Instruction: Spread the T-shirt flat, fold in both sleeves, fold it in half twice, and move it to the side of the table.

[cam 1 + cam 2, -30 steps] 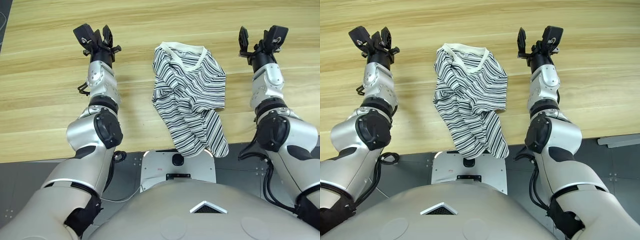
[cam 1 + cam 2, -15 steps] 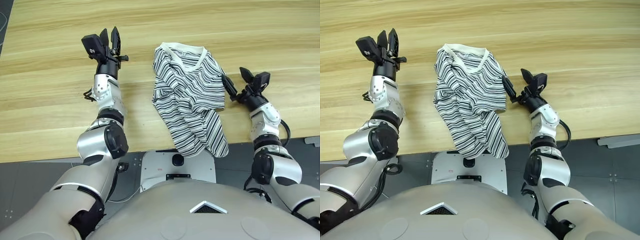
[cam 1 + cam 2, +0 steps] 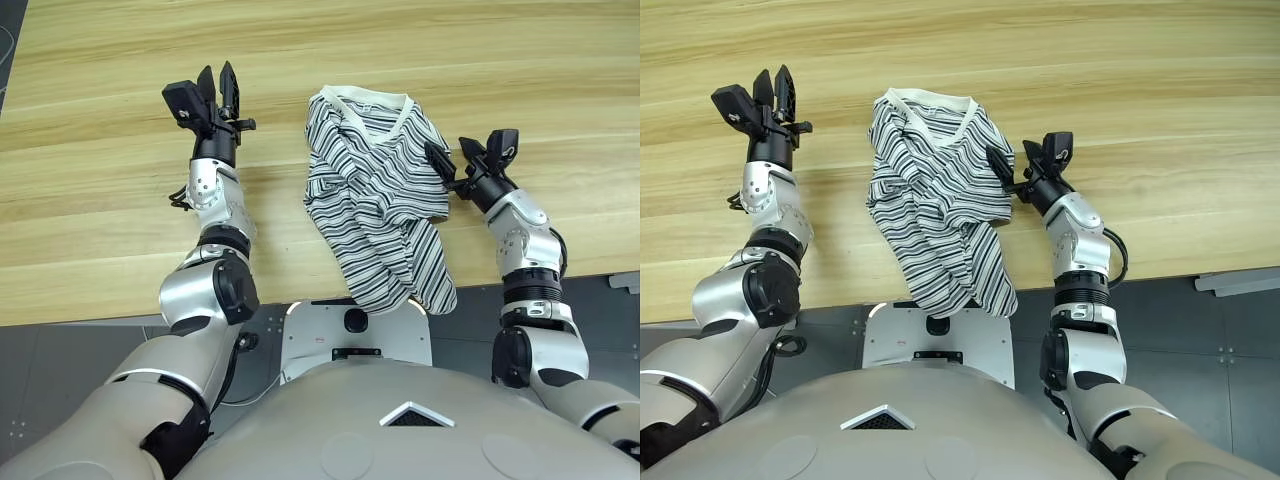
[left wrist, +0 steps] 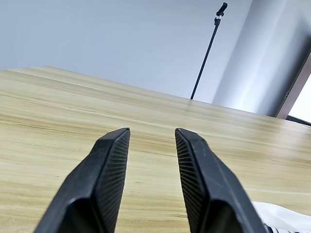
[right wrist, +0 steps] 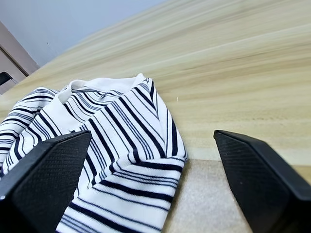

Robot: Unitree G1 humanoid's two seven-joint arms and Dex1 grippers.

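A black-and-white striped T-shirt (image 3: 375,200) with a pale collar is seen crumpled on the wooden tabletop (image 3: 100,240), near the middle of its near edge. The collar is turned toward 12 o'clock. The lower part of the garment is draped over the tabletop's edge at 6 o'clock. The cloth is bunched into folds and is not spread flat; neither sleeve is laid out.

The left gripper (image 3: 217,70) is held above the bare wood at about 10 o'clock from the shirt, apart from it. Its two fingers (image 4: 109,170) are parted by only a narrow gap, and nothing is held between them.

The right gripper (image 3: 462,148) is placed at 3 o'clock from the shirt, low over the tabletop. Its jaws are spread wide and nothing is grasped. The finger nearer the shirt (image 5: 43,179) lies at the cloth's 3 o'clock edge; whether it is touched cannot be told. The other finger is seen over bare wood.

A thin dark stand (image 4: 209,48) is seen beyond the far edge of the tabletop.
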